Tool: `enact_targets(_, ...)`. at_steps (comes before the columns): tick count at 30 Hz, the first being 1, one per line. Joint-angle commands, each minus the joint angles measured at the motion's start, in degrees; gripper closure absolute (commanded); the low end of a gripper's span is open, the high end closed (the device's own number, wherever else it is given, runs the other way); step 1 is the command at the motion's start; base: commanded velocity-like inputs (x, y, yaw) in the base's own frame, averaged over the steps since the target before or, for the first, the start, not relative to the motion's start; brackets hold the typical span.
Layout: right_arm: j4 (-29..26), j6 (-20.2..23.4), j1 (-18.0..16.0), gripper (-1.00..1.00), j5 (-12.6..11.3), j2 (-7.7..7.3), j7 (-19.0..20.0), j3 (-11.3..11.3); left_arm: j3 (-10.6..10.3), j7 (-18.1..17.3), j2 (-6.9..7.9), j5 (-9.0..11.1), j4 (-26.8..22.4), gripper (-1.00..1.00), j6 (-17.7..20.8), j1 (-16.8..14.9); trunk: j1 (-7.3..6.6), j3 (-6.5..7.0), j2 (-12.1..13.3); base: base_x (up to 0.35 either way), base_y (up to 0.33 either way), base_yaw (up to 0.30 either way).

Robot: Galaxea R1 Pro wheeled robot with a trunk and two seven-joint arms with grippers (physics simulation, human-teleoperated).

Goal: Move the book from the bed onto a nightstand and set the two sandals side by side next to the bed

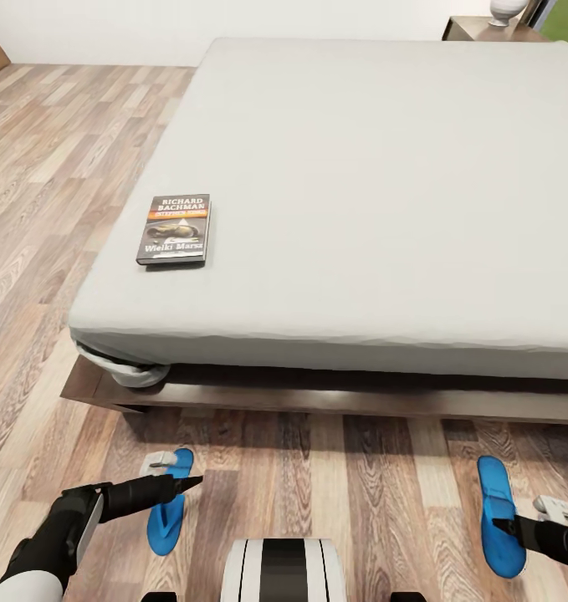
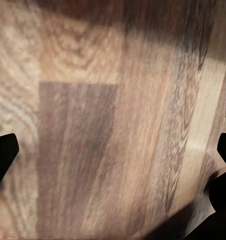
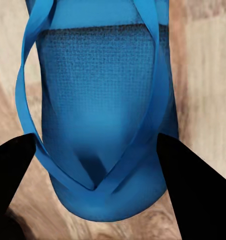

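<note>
1. The book [image 1: 174, 230] lies flat on the bed [image 1: 384, 184], near its near left corner, cover up and untouched; a nightstand can be made out beyond the bed.
2. The two sandals are in front of the bed's near edge, well apart: the left sandal [image 1: 168, 508] on the wood floor near the bed's left corner, the right sandal [image 1: 497, 517] in the right hand, far off to the right.
3. The right hand [image 3: 95, 165] holds the right sandal near its toe end, its dark fingers on either side of the sole and the strap junction, gripping it.
4. The left hand [image 1: 191, 482] reaches across the left sandal; the wrist view shows its fingertips far apart over bare planks, so it looks open and empty.
5. The step in hand seems to be picking up the right sandal. To do it well, keep the grip across the narrow width rather than on the thin straps.
6. Lift only slightly, carry it left, and set it parallel beside the other sandal, toes matching.
</note>
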Motion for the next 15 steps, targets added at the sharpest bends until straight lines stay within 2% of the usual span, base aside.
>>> enact_targets(1, -0.1, 0.0, 0.0, 1.0, 0.4, 0.04, 0.6, -0.1, 0.2, -0.4, -0.05, -0.4, 0.0, -1.0, 0.5, 0.0, -0.01, -0.03, 0.0, 0.0, 0.26, 0.0)
enact_targets(15, 0.1, -0.6, 0.0, 1.0, 0.4, 0.07, 0.4, -0.1, 0.7, -0.3, 0.02, -0.4, 0.1, -1.0, 0.4, 0.0, -0.01, -0.03, 0.0, 0.0, 0.303, 0.0)
